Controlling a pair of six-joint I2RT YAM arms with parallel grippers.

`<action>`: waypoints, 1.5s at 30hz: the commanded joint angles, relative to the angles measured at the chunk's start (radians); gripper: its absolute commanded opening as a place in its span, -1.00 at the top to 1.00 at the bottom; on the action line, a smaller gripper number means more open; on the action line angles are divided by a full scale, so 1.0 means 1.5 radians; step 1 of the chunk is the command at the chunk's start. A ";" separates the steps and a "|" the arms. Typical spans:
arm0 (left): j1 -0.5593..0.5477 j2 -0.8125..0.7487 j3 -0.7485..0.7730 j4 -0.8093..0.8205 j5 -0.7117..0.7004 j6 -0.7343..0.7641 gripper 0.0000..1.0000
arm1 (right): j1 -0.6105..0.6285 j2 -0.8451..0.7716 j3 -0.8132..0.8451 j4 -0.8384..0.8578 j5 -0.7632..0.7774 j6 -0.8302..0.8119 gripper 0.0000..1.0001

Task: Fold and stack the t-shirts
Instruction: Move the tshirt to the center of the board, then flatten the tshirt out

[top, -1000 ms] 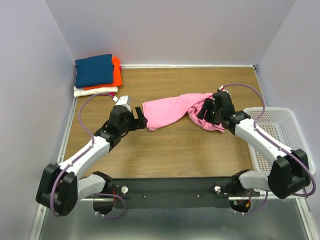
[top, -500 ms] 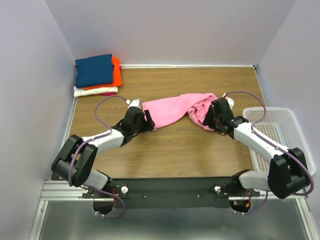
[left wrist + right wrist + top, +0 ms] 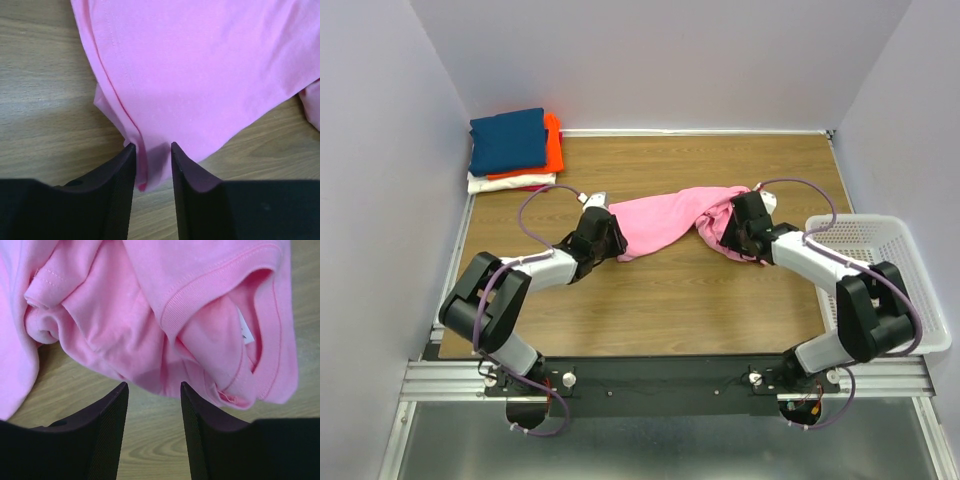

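Left end effector point(image 3: 152, 146): low on the tabletop point(image 3: 690, 300), at 9 o'clock from the tabletop's centre. Jaws narrowed but apart. Fingers point(image 3: 117, 175) stand either side of the pink shirt's near-left corner, where a folded hem runs in between them. The cloth lies flat in the gap, not pinched, and bare wood shows behind the corner.

Right end effector point(image 3: 154, 385): low on the tabletop, at 3 o'clock from centre. Jaws part open. The near edge of the bunched cloth lies just at the fingertips, with wood showing between the fingers.

Pink shirt point(image 3: 660, 220): one item, unfolded, lying across mid-tabletop from 9 to 3 o'clock between the two end effectors.
- Left half spread fairly flat.
- Right half crumpled into folds.
- Ribbed collar point(image 3: 215, 285) uppermost at the right end, with a white label point(image 3: 245, 332) inside it.

Basket point(image 3: 895, 260): white mesh, at 3 o'clock, off the tabletop's right edge, just beside the right arm and well apart from the pink shirt.

Folded shirts, one stack at 11 o'clock in the far-left corner, well apart from both end effectors:
- Navy shirt point(image 3: 508, 140) on top.
- Orange shirt point(image 3: 552, 145) under it, showing along the right side.
- White shirt point(image 3: 505, 183) lower.
- A sliver of red shirt point(image 3: 535, 187) at the near edge.
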 commanded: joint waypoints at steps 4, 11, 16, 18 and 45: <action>-0.004 -0.012 0.022 -0.003 -0.040 0.010 0.38 | 0.006 0.048 0.038 0.035 0.006 0.006 -0.07; -0.002 -0.037 0.044 -0.032 -0.045 0.018 0.53 | 0.011 0.091 0.051 0.051 0.001 0.006 -0.02; 0.003 -0.053 0.052 -0.046 -0.048 0.021 0.53 | 0.012 0.103 0.047 0.052 0.006 0.010 0.31; 0.009 -0.061 0.058 -0.056 -0.048 0.023 0.54 | 0.012 0.088 0.043 0.052 0.006 0.014 0.57; -0.005 -0.104 -0.091 0.032 -0.003 -0.006 -0.50 | 0.012 -0.080 0.050 -0.017 0.005 -0.016 0.99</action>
